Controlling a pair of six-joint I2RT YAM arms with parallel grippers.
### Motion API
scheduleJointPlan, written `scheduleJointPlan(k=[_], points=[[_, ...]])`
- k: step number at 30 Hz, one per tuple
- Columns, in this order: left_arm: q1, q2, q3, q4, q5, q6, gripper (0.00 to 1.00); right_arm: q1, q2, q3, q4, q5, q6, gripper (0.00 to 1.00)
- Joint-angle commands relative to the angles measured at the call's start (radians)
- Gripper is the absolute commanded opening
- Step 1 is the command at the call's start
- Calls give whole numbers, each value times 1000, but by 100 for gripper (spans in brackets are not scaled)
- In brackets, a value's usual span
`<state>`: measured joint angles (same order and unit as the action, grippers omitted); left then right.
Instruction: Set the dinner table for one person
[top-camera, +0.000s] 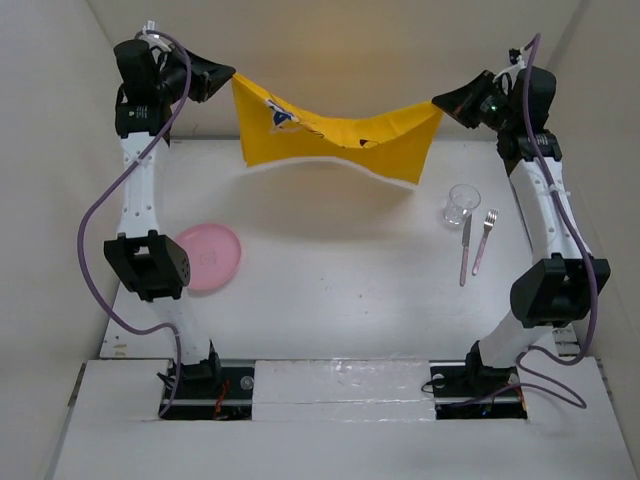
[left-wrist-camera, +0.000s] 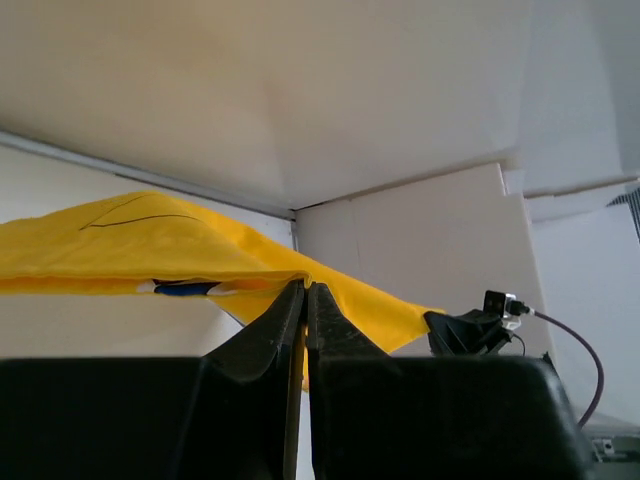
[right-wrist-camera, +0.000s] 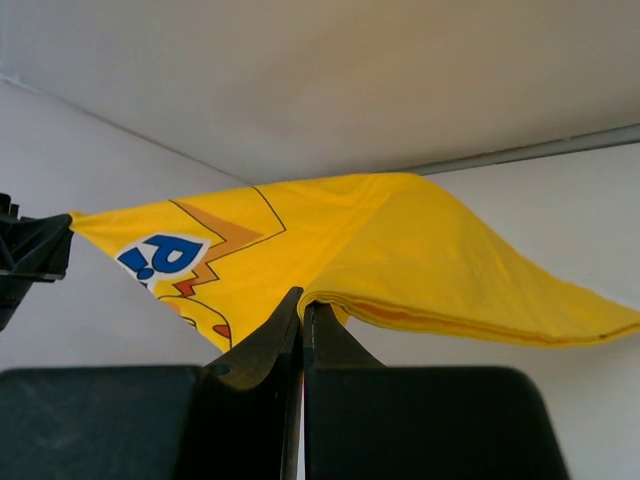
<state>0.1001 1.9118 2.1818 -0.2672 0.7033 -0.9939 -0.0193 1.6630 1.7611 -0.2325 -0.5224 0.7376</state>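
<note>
A yellow cartoon-print placemat (top-camera: 335, 140) hangs stretched in the air between my two grippers, above the far part of the white dinner table (top-camera: 340, 280). My left gripper (top-camera: 228, 78) is shut on its left corner and my right gripper (top-camera: 440, 103) is shut on its right corner. In the left wrist view the cloth (left-wrist-camera: 150, 250) runs out from the shut gripper (left-wrist-camera: 305, 288). In the right wrist view the folded cloth (right-wrist-camera: 400, 250) sits pinched in the gripper (right-wrist-camera: 303, 296). A pink plate (top-camera: 208, 256) lies at the left. A clear glass (top-camera: 461, 205), a knife (top-camera: 466, 250) and a fork (top-camera: 485, 240) lie at the right.
White walls (top-camera: 60, 150) close the table on the left, far and right sides. The arm bases (top-camera: 205, 385) stand at the near edge. The cloth's lower edge hangs a little above the tabletop and casts a shadow on it.
</note>
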Motion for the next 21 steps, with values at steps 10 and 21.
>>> scheduleJointPlan(k=[10, 21], points=[[-86, -342, -829, 420, -8, 140, 0, -57, -161, -435, 139, -113, -129, 0], [-86, -715, -1383, 267, -85, 299, 0, -68, -451, -911, 174, -151, -195, 16]])
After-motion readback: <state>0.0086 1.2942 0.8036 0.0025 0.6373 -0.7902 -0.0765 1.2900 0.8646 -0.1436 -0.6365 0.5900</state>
